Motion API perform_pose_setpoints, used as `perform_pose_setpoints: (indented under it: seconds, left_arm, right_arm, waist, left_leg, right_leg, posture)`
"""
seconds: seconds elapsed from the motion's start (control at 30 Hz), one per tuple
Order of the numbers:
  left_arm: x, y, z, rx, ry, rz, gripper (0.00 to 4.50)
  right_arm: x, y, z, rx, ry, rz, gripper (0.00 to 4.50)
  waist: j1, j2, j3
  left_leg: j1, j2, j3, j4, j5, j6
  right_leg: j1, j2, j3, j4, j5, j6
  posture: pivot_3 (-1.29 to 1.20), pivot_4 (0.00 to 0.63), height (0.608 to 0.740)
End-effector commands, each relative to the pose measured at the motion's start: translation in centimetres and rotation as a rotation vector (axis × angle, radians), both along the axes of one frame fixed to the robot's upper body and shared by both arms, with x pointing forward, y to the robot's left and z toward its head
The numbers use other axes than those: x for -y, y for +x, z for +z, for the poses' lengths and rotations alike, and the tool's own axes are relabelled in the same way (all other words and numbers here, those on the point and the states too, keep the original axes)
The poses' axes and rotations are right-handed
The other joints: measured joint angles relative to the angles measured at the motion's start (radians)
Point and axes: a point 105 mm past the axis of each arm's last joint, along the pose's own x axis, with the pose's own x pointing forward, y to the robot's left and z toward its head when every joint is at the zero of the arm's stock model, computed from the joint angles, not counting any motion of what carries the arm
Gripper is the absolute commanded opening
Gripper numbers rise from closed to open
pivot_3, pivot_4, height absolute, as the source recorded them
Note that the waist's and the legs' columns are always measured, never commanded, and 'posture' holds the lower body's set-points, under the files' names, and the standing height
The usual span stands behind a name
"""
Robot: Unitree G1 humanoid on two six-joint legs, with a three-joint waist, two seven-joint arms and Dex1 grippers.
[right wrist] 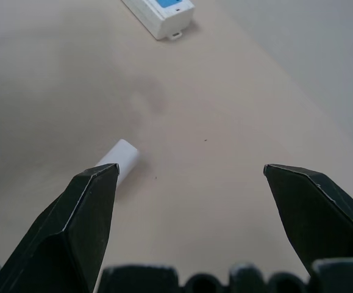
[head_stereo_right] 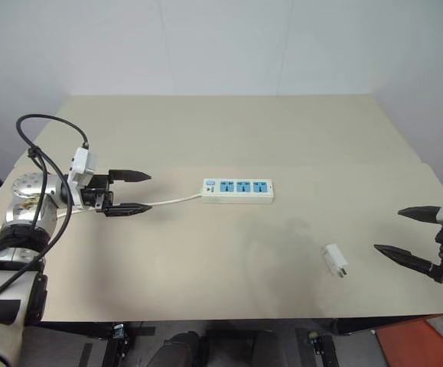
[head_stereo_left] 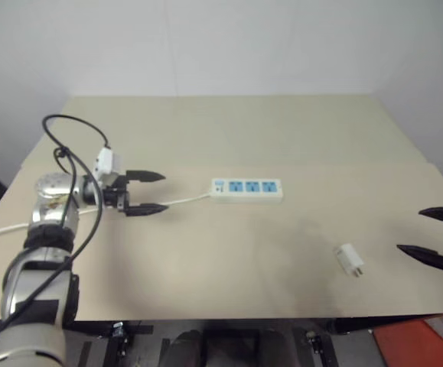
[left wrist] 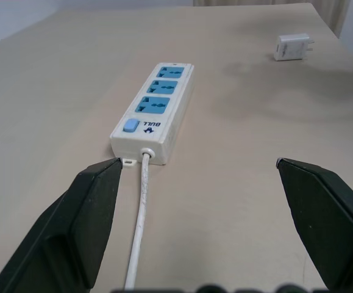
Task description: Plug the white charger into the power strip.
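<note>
My right gripper hangs well above the bench at the near right edge of the bench, fingers spread wide and holding nothing. Just ahead of those tips, toward the bench's middle, lies the white charger: flat on its side, apart from me, not touching either finger. In my right wrist view its blunt end pokes out from behind one fingertip, so it sits off to one side of the gap rather than centred in it. Its long axis runs on a diagonal across the bench, prongs pointing toward the near right corner, roughly back at my right gripper. My left gripper hovers at the far left, fingers also spread and empty, pointing along the bench at the switch end of the power strip. The strip lies crosswise in the middle of the bench, three blue socket faces up, its white cord trailing out between my left fingers. Charger and strip are well apart. Judgement: right arm is plainly the nearer one for the pick-up; left is placed to steady the strip. The coming reach turns on shifting sideways to centre the charger between the fingers, then closing across its short sides, clear of the prongs.
</note>
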Motion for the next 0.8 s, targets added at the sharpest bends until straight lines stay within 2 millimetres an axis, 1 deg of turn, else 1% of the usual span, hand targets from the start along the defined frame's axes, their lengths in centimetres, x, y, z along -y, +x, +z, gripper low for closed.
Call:
perform_pose_setpoints:
  seconds: [0.03, 0.4, 0.5, 0.63, 0.73, 0.8]
  left_arm:
    - [0.0, 0.4, 1.1, 0.044, -0.011, 0.001, 4.44]
    - [1.3, 1.8, 0.4, 0.046, -0.025, 0.019, 4.44]
    - [2.5, 2.4, 0.4, 0.017, -0.083, 0.023, 4.44]
    - [4.4, 3.1, -0.7, -0.014, -0.005, 0.008, 4.44]
    - [5.9, 4.0, -1.4, -0.011, 0.044, 0.04, 4.44]
    - [6.5, 4.4, -2.1, -0.001, 0.1, 0.063, 4.44]
  right_arm:
    - [0.0, 0.1, 0.8, 0.04, -0.009, 0.007, 4.5]
    - [-0.6, -0.5, 0.2, 0.08, -0.005, 0.003, 4.5]
    - [-1.2, -0.6, -0.1, 0.087, 0.003, 0.002, 4.5]
    - [-2.1, -0.6, -0.1, 0.1, 0.009, 0.018, 4.5]
    - [-3.0, -0.5, 0.4, 0.129, 0.007, 0.03, 4.5]
    - [-3.7, -0.5, 0.8, 0.154, -0.011, 0.039, 4.5]
  waist:
    - [0.0, 0.0, 0.0]
    - [0.007, 0.0, 0.0]
    - [0.007, 0.0, 0.0]
    - [0.007, 0.0, 0.0]
    - [0.008, -0.001, 0.0]
    - [0.008, -0.001, 0.0]
  left_leg:
    - [0.0, 0.0, 0.0, 0.0, 0.0, 0.0]
    - [-0.001, -0.001, 0.0, 0.0, 0.0, 0.0]
    - [-0.001, -0.001, 0.0, 0.001, 0.0, 0.0]
    - [-0.001, -0.001, 0.0, 0.001, 0.0, 0.0]
    - [-0.001, -0.001, 0.0, 0.001, 0.0, 0.0]
    - [-0.002, -0.001, 0.0, 0.001, 0.0, 0.0]
  right_leg:
    - [0.0, 0.0, 0.0, 0.0, 0.0, 0.0]
    - [0.0, 0.0, -0.001, 0.0, 0.0, 0.0]
    - [0.0, 0.0, -0.001, 0.0, 0.0, 0.0]
    - [0.001, 0.0, -0.001, 0.0, 0.0, 0.0]
    - [0.001, 0.0, -0.001, 0.0, 0.0, 0.0]
    - [0.0, 0.0, -0.001, 0.0, 0.0, 0.0]
  posture:
    - [0.0, 0.15, 0.74]
    - [0.0, 0.15, 0.74]
    - [0.0, 0.15, 0.74]
    - [0.0, 0.15, 0.74]
    - [0.0, 0.15, 0.74]
    - [0.0, 0.15, 0.74]
